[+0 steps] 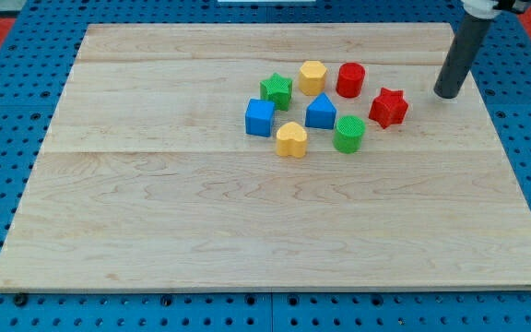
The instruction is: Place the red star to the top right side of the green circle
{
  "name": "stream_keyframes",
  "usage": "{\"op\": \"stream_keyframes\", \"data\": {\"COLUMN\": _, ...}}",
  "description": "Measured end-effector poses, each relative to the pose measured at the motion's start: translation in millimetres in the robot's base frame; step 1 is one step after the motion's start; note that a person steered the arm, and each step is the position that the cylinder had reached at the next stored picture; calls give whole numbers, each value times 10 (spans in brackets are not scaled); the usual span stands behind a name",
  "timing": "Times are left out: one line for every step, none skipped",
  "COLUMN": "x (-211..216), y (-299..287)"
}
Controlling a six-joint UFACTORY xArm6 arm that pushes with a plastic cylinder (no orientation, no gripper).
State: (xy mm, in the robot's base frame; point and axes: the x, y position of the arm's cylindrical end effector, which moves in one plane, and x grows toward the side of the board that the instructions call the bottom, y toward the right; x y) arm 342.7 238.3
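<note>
The red star (388, 107) lies on the wooden board (155, 203), just to the right of and slightly above the green circle (348, 134). The two are close, nearly touching. My tip (448, 94) rests on the board to the right of the red star and a little above it, with a clear gap between them. The rod rises from the tip toward the view's top right.
A cluster lies left of the star: a red cylinder (350, 79), a yellow hexagon (312, 77), a green star (277, 90), a blue cube (260, 117), a blue triangular block (321, 112) and a yellow heart (291, 139). The board's right edge is near my tip.
</note>
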Motion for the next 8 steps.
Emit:
{"op": "stream_keyframes", "data": {"x": 0, "y": -178}}
{"op": "stream_keyframes", "data": {"x": 0, "y": -296}}
{"op": "stream_keyframes", "data": {"x": 4, "y": -302}}
{"op": "stream_keyframes", "data": {"x": 124, "y": -304}}
{"op": "stream_keyframes", "data": {"x": 222, "y": -353}}
{"op": "stream_keyframes", "data": {"x": 226, "y": -551}}
{"op": "stream_keyframes", "data": {"x": 226, "y": -708}}
{"op": "stream_keyframes", "data": {"x": 226, "y": -774}}
